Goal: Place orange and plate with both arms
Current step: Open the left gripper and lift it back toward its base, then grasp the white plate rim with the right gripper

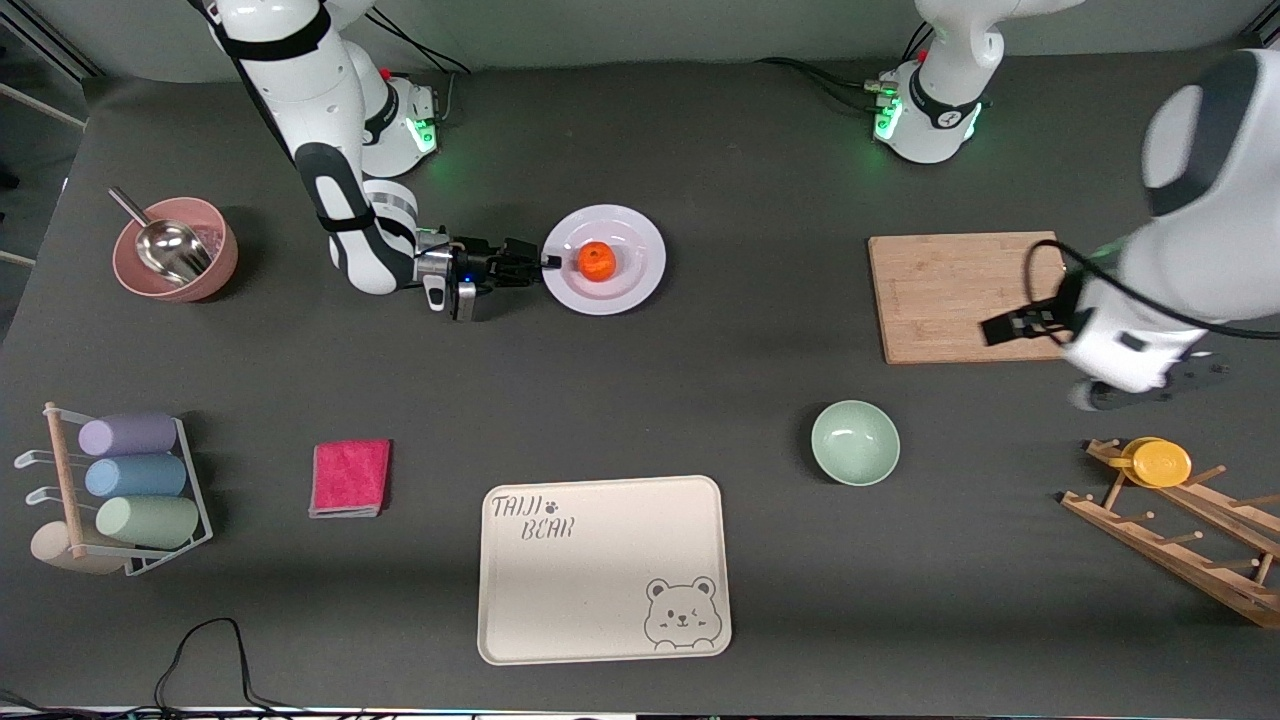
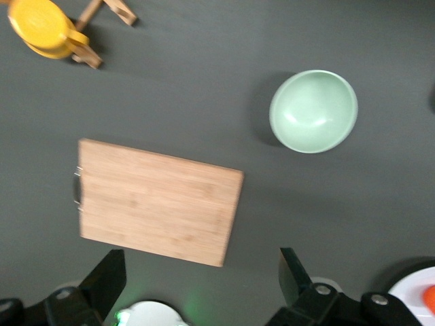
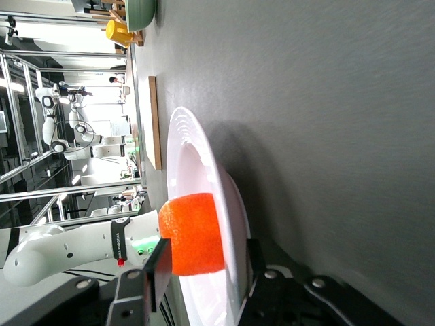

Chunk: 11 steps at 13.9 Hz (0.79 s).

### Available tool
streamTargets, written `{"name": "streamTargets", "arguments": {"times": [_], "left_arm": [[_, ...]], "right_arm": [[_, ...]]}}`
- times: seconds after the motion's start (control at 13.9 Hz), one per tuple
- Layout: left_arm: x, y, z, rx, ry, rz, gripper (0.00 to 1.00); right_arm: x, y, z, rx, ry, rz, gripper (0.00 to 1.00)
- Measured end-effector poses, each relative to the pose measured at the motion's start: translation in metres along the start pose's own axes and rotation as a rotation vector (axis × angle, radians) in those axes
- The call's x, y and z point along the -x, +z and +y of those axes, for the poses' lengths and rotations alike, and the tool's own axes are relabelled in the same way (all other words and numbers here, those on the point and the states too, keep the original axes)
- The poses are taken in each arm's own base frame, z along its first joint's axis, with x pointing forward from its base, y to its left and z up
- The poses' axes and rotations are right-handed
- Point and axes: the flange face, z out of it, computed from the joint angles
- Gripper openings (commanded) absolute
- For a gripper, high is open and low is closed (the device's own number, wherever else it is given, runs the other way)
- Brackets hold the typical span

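The white plate [image 1: 635,240] lies on the table in front of the right arm's base, and the orange [image 1: 597,260] rests at its middle. My right gripper [image 1: 545,263] is low at the plate's rim. In the right wrist view the plate [image 3: 197,170] rim runs between the two fingers of the right gripper [image 3: 207,261], one above and one beneath. A gap stays over the rim, and the orange [image 3: 194,231] sits just past the upper finger. My left gripper [image 1: 1010,328] hangs open and empty above the wooden cutting board [image 1: 950,290]. Its left wrist view catches the plate's edge [image 2: 420,284].
Green bowl [image 1: 855,442] and cream bear tray [image 1: 604,568] lie nearer the camera. A pink bowl with a metal scoop [image 1: 175,250], a pink cloth [image 1: 350,477] and a cup rack [image 1: 130,490] stand toward the right arm's end. A wooden rack with a yellow cup [image 1: 1160,462] stands at the left arm's end.
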Motion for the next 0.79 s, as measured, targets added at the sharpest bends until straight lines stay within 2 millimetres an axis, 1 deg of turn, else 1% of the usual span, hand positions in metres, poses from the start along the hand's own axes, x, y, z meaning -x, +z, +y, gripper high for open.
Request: {"name": "streamTargets", "arguments": {"times": [0.07, 0.14, 0.29, 0.36, 0.43, 0.57, 0.65, 0.79], "left_arm": [[-0.003, -0.003, -0.019, -0.001, 0.012, 0.002, 1.00], [-0.003, -0.006, -0.037, 0.000, 0.030, 0.004, 1.00], [0.005, -0.007, -0.063, -0.012, 0.070, 0.007, 1.00], [0.011, -0.005, -0.073, -0.020, 0.080, 0.023, 1.00], [0.020, -0.003, -0.081, -0.026, 0.085, 0.047, 1.00], [0.043, -0.003, -0.097, -0.024, 0.112, 0.099, 1.00], [0.057, -0.004, -0.104, -0.019, 0.133, 0.122, 1.00], [0.076, -0.005, -0.111, -0.010, 0.153, 0.164, 1.00]], "right_arm": [[-0.001, 0.003, 0.000, 0.000, -0.002, -0.002, 0.39], [-0.002, 0.004, 0.000, 0.001, -0.004, -0.002, 0.36], [-0.003, 0.003, 0.001, 0.001, -0.004, 0.000, 0.23], [-0.003, 0.003, 0.001, 0.002, -0.003, 0.001, 0.11], [-0.003, 0.003, 0.001, 0.002, -0.003, 0.002, 0.07], [-0.004, 0.002, 0.001, 0.003, -0.003, 0.005, 0.00], [-0.005, 0.002, 0.001, -0.004, -0.003, 0.008, 0.00], [-0.010, 0.002, -0.001, -0.008, -0.009, 0.016, 0.00]]}}
